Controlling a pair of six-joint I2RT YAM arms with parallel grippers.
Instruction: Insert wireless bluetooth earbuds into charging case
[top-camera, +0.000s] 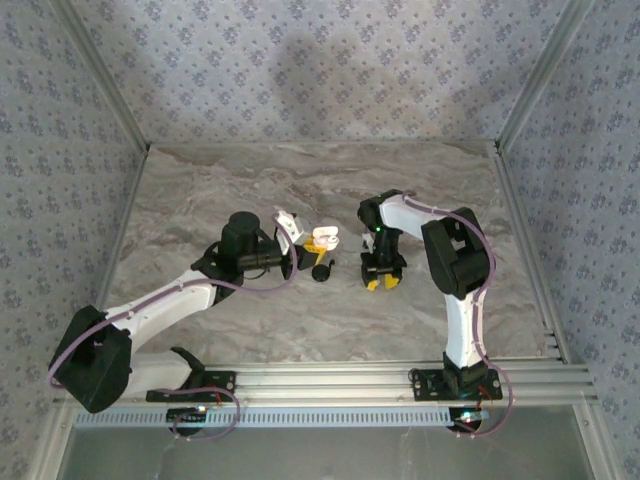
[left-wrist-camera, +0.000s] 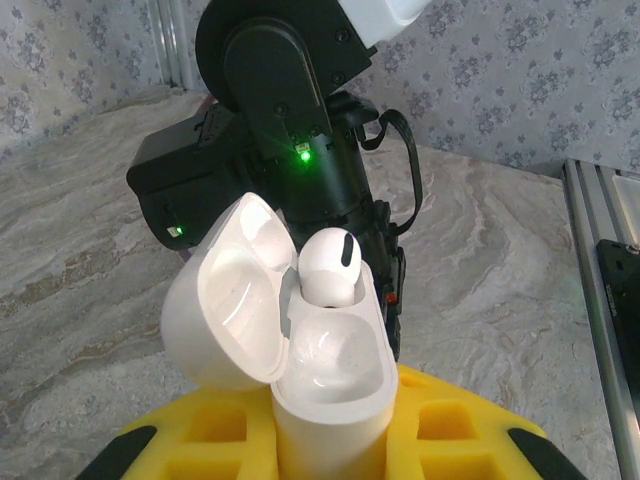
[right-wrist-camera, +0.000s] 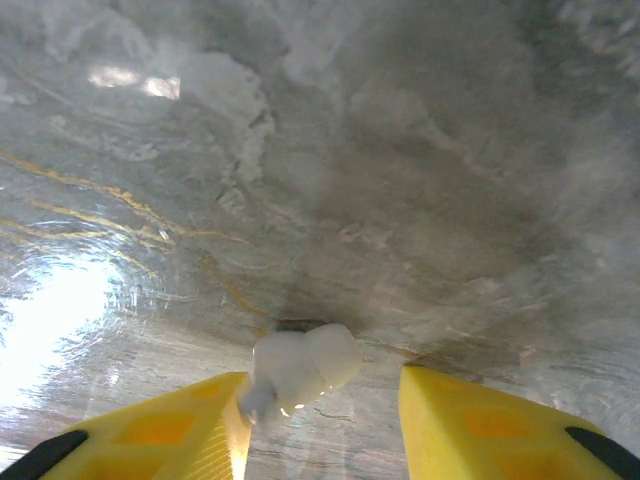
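Left gripper (top-camera: 320, 243) clamped on open charging case (left-wrist-camera: 330, 385), lid up, one earbud (left-wrist-camera: 330, 268) seated inside. Right gripper (right-wrist-camera: 322, 388) fingers apart over marble table (right-wrist-camera: 400, 150), loose earbud (right-wrist-camera: 300, 368) against one finger, off-centre, ungrasped. Risk: lopsided pinch squirts slick bud away; crooked grasp misses empty well.

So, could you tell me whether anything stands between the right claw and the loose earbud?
Nothing visible does: the earbud lies on the tabletop between the right claw's open fingers, close against one of them.

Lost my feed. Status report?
Left gripper shut on open charging case, one earbud seated. Right gripper open, straddling loose earbud on table.
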